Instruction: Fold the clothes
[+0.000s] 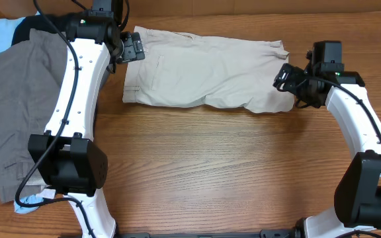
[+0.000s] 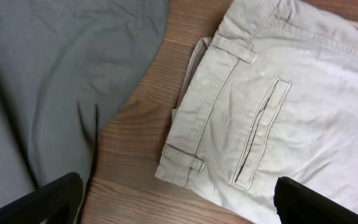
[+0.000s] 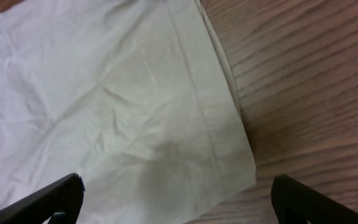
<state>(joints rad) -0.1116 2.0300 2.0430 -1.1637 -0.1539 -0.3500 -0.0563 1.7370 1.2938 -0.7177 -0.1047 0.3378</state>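
From overhead, the khaki shorts (image 1: 207,76) lie in a flat strip across the far desk (image 1: 210,172). My left hand (image 1: 134,47) is at the waistband and my right hand (image 1: 286,76) at the hem, both wide open and holding nothing.

The left wrist view shows the waistband just ahead, with the gray shorts (image 2: 55,81) beside it.

The right wrist view shows the hem corner below.

To fold well, I'd pinch every layer squarely at both ends.
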